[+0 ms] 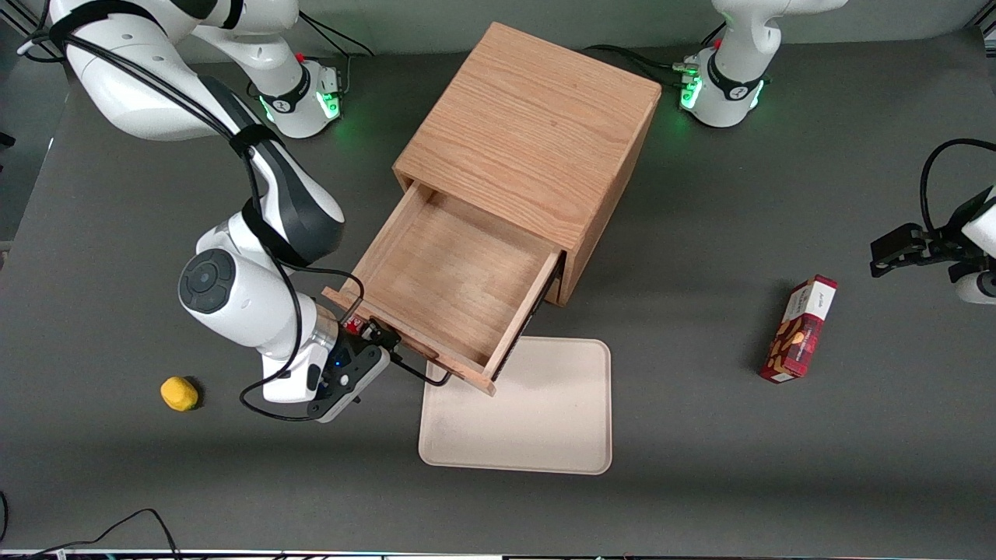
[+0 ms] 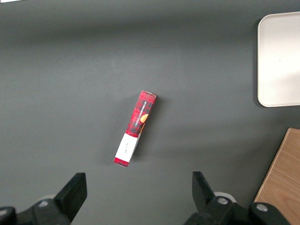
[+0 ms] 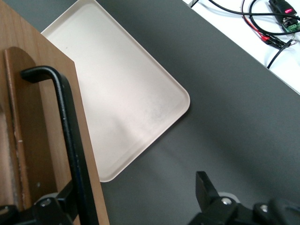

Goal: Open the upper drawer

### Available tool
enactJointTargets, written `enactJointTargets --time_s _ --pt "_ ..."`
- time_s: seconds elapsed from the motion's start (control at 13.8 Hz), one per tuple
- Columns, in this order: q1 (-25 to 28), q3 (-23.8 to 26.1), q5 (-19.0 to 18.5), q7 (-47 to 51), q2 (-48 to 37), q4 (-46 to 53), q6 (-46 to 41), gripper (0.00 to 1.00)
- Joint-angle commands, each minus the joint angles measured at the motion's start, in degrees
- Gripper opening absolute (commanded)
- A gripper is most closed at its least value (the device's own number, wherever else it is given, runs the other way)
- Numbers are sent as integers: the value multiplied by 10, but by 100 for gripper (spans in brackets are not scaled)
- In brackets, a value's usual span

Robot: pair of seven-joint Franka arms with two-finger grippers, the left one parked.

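The upper drawer (image 1: 443,280) stands pulled far out of the oak cabinet (image 1: 537,132), and its light-wood inside is bare. Its long black wire handle (image 3: 70,131) runs across the drawer front (image 3: 28,122). My right gripper (image 1: 379,348) is at the handle's end toward the working arm, in front of the drawer. In the right wrist view the gripper (image 3: 136,194) is open wide. One finger (image 3: 58,204) sits against the handle and the other finger (image 3: 206,187) is over bare table. Nothing is clasped. The bottom drawer is hidden under the upper one.
A cream tray (image 1: 521,404) lies on the table in front of the drawer, partly under its front edge; it also shows in the right wrist view (image 3: 122,93). A yellow object (image 1: 179,393) lies beside the working arm. A red box (image 1: 801,330) lies toward the parked arm's end.
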Motion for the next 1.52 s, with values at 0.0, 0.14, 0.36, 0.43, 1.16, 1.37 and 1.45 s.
enactJointTargets --time_s 0.0,0.14,0.36,0.43,1.16,1.37,1.45 --pt "4 -14 -11 -1 9 20 28 100" --pt "1 -20 -10 0 7 21 30 100" --pt "0 -21 -9 1 4 19 31 100" --pt "4 -21 -8 1 7 19 31 100" --pt "4 -21 51 -26 -4 32 -104 100" --pt "-1 -19 55 -26 -24 42 -140 100" --pt "-4 -19 57 -26 -38 49 -148 100"
